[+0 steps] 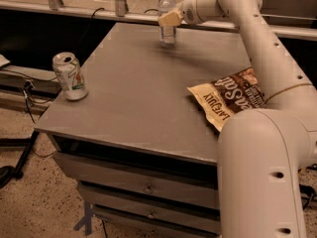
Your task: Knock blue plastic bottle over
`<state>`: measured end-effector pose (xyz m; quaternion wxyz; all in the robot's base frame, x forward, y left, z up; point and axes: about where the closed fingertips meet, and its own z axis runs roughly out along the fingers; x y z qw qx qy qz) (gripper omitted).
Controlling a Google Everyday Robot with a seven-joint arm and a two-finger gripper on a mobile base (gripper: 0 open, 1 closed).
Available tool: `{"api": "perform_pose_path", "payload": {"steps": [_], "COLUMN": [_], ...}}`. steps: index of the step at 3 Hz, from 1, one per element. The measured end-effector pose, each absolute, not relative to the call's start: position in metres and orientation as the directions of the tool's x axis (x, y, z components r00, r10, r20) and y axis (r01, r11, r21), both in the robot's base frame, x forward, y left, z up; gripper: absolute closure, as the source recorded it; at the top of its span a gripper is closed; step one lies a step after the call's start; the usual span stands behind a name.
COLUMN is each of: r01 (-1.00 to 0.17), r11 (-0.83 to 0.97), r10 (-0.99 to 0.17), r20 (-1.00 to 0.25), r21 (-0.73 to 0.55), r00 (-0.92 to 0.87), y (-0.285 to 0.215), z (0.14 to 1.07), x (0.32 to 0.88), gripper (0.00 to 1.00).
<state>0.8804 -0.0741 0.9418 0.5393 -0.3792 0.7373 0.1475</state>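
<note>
The blue plastic bottle [167, 15] stands upright near the far edge of the grey table [133, 93]. It is clear with a white cap and a pale label. My gripper [169, 18] is at the end of the white arm that reaches in from the right. Its tan fingertips are against the bottle's middle, in front of the label. The lower part of the bottle shows below the gripper.
A silver-green soda can [70, 76] stands at the table's left edge. A brown and cream snack bag [229, 98] lies at the right edge, partly under my arm. Drawers sit below the tabletop. A railing runs behind the table.
</note>
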Motion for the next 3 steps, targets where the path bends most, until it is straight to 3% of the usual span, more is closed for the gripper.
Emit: {"api": "perform_pose_path", "payload": {"steps": [1,2,3], "r01": [-0.755,-0.820,-0.855], "r11": [0.619,0.477,0.347], "r10": [-0.430,-0.629,-0.809], "r20": [-0.898,-0.775,-0.585], "r21": [-0.214,-0.315,-0.386], "r00": [-0.098,-0.068,-0.064], "y": [-0.070,-0.069,-0.091], "z": [0.961,0.976,0.978], "x": [0.861,0.815,0.778], "gripper": [0.88,1.00,1.00]}}
